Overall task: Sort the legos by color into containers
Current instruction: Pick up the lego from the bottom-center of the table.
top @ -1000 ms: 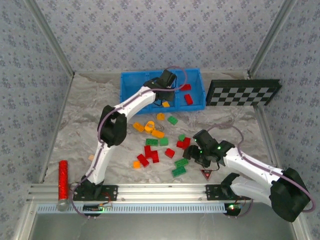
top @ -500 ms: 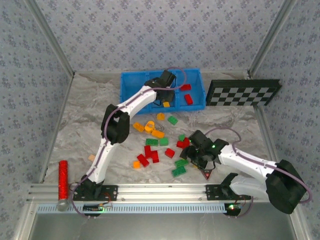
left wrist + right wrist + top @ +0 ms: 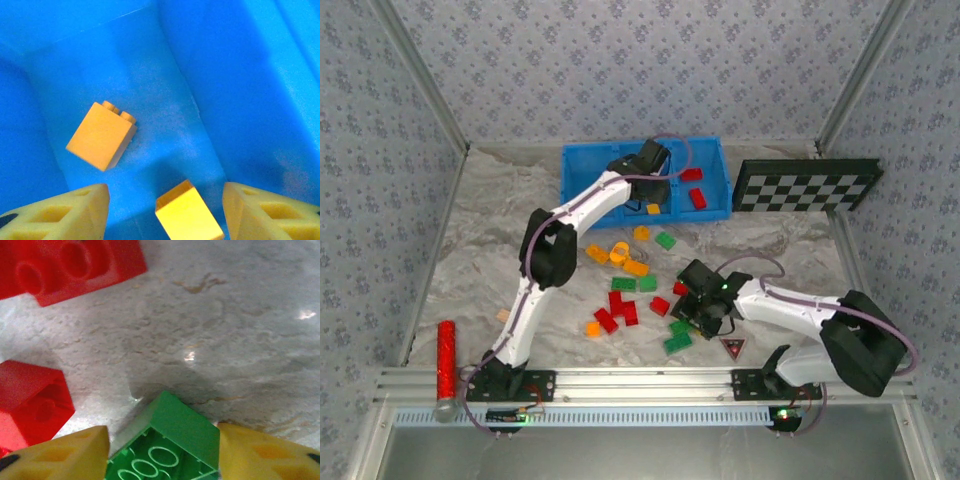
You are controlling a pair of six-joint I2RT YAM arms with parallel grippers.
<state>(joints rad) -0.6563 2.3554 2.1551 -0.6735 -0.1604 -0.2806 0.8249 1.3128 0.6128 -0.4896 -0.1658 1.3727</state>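
My left gripper (image 3: 654,186) hangs open inside the middle one of the blue containers (image 3: 588,180). In the left wrist view a yellow lego (image 3: 189,212) lies loose between its fingers (image 3: 60,212), touching neither, and an orange lego (image 3: 101,135) rests on the bin floor (image 3: 165,70). Two red legos (image 3: 696,190) lie in the right compartment. My right gripper (image 3: 698,302) is low over the table, its jaws still open but closing around a tilted green lego (image 3: 187,427). Red legos (image 3: 30,402) sit just beyond it. Several loose legos (image 3: 625,285) are scattered mid-table.
A black-and-white checkerboard (image 3: 807,185) leans at the back right. A long red cylinder (image 3: 446,358) lies at the front left, with a small tan block (image 3: 503,316) near the left arm. A red triangle marker (image 3: 732,347) sits beside the right arm. Patterned walls close three sides.
My left gripper opened and let a yellow lego go in the middle compartment. My right arm slid left into the bricks and its jaws began closing around a green lego.
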